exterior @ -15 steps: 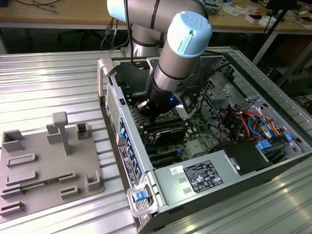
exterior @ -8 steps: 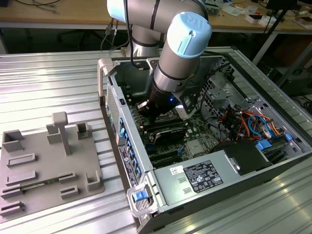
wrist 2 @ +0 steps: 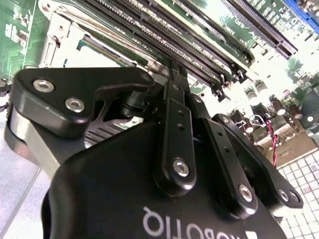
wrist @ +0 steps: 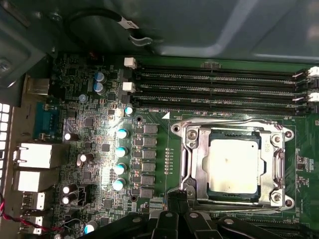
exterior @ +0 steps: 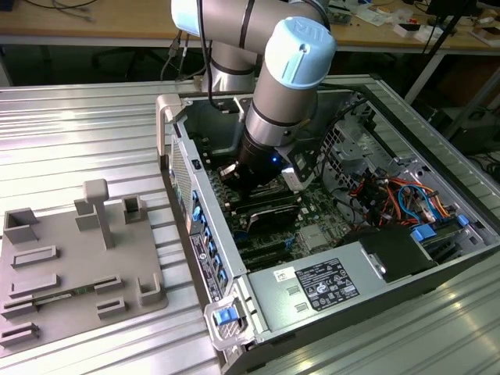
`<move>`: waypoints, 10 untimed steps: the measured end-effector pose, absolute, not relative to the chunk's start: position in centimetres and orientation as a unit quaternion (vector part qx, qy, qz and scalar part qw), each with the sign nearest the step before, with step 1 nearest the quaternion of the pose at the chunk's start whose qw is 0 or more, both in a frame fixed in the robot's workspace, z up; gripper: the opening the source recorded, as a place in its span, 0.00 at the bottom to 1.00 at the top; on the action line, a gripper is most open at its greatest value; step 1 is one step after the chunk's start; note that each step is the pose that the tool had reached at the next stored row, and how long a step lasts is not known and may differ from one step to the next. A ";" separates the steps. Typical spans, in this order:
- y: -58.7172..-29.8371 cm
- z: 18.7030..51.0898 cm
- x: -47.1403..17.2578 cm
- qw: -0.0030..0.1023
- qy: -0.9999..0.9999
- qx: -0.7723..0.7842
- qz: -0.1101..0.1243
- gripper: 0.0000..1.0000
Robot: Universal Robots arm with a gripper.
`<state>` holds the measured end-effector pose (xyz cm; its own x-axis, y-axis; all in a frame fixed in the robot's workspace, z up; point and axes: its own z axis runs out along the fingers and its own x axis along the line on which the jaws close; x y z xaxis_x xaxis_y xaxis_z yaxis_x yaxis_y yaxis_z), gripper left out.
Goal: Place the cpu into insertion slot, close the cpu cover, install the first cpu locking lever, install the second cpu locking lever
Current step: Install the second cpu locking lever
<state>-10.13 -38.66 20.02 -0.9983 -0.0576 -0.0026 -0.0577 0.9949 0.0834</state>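
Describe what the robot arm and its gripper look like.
The arm is built of silver-grey metal tubes with rounded joints topped by pale blue caps, and a black cable runs down its upper part. The gripper is matte black, made of flat link bars joined by shiny silver screws, with white lettering on its body.

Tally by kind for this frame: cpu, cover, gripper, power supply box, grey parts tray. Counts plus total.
cpu: 1
cover: 1
gripper: 1
power supply box: 1
grey parts tray: 1
Total: 5
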 end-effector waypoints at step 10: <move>-38.4 21.2 -10.1 0.000 0.999 -0.029 0.042 0.11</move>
